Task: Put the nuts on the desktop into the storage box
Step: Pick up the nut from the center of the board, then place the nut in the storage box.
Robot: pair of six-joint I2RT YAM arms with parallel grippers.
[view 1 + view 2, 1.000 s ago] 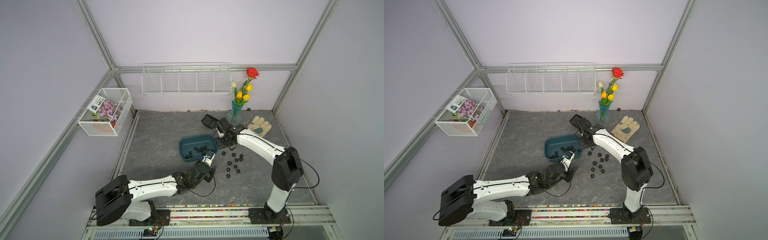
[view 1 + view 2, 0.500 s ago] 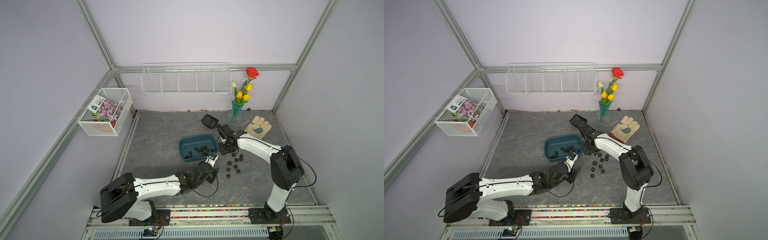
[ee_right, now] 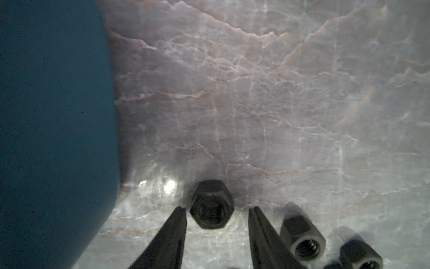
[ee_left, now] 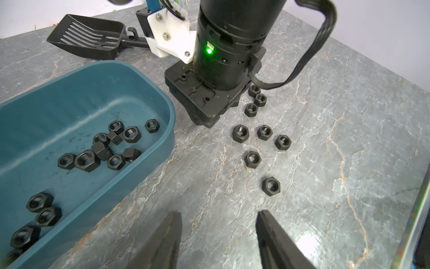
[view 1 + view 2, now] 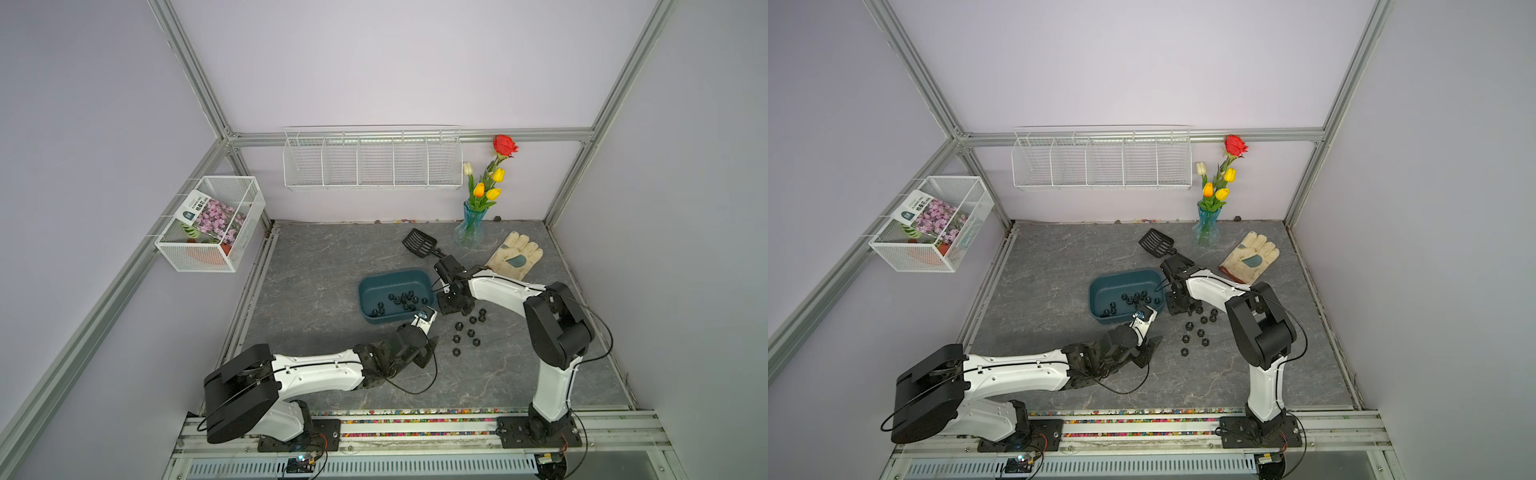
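Now the right jaws stand slightly apart, low at the desk (image 5: 316, 266), with 1 nut (image 3: 211, 210) lying at the gap between their tips and a sliver of space showing on each side of it. They sit just beside the end wall of the storage box (image 5: 380, 284). The left jaws are parted over bare desk near the box's front corner, holding nothing. A cluster of nuts (image 5: 404, 300) lies inside the box. The loose nuts (image 4: 252, 159) lie scattered on the desk right of the box. A black scoop (image 5: 419, 243) lies behind it.
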